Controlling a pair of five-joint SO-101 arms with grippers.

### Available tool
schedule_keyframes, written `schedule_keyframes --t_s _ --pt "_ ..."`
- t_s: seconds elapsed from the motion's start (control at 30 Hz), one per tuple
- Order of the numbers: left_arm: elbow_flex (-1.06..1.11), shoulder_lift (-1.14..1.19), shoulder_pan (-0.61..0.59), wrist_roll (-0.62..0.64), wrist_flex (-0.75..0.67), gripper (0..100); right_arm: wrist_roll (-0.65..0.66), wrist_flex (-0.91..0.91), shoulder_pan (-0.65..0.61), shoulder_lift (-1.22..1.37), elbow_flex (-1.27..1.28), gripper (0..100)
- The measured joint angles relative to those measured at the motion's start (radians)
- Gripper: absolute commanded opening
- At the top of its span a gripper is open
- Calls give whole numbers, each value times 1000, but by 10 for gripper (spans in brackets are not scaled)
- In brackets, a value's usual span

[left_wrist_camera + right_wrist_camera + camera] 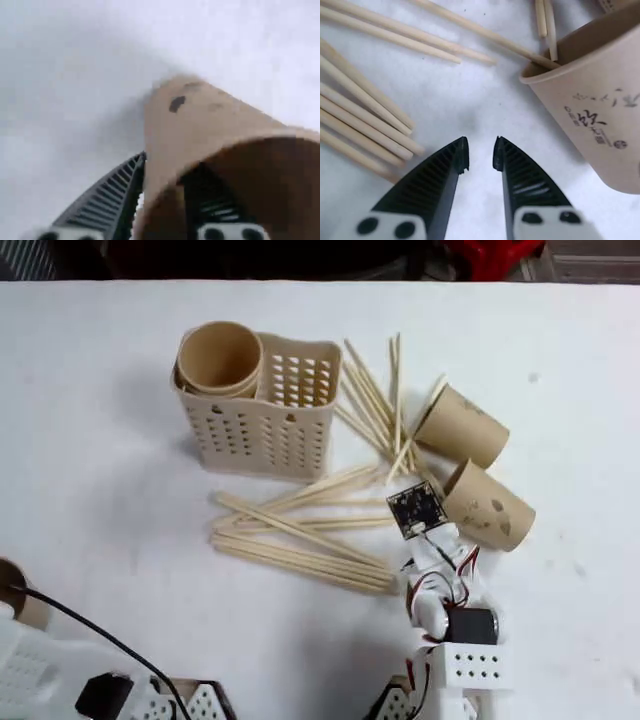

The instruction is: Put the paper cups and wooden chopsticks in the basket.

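Brown paper is what the left gripper [167, 165] is clamped on: one finger sits inside the held cup [200, 120] and the other outside its wall, over the white table [100, 490]. From above, that cup shows at the lower left edge of the frame [28, 608], well apart from everything else. The cream perforated basket [270, 430] stands upright in the upper middle with a nested cup [218, 355] upright in its left compartment. Right of the basket lie two more on their sides, the upper cup [462, 426] and, just below it, the printed cup [490, 506]. Loose chopsticks [375, 400] fan out between the basket and the upper cup, and a longer spread of chopsticks [300, 540] lies below the basket. The right arm [445, 610] comes up from the bottom edge; the right gripper [480, 152] hovers over bare table with its fingers a little apart and nothing between them, sticks to one side and the printed cup [600, 110] to the other.
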Motion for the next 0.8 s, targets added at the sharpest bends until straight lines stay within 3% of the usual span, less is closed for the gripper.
schedule_keyframes --t_s 0.1,0.23,0.43,0.57,0.8 --pt "35 2 2 0 -61 16 0 0 0 0 0 91" --pt "-11 2 31 38 -64 22 0 0 0 0 0 91" --pt "-264 2 130 97 173 23 -2 0 0 0 0 91" --pt "-525 2 235 250 270 23 0 0 0 0 0 91" --pt "-991 2 466 664 288 23 0 0 0 0 0 63"
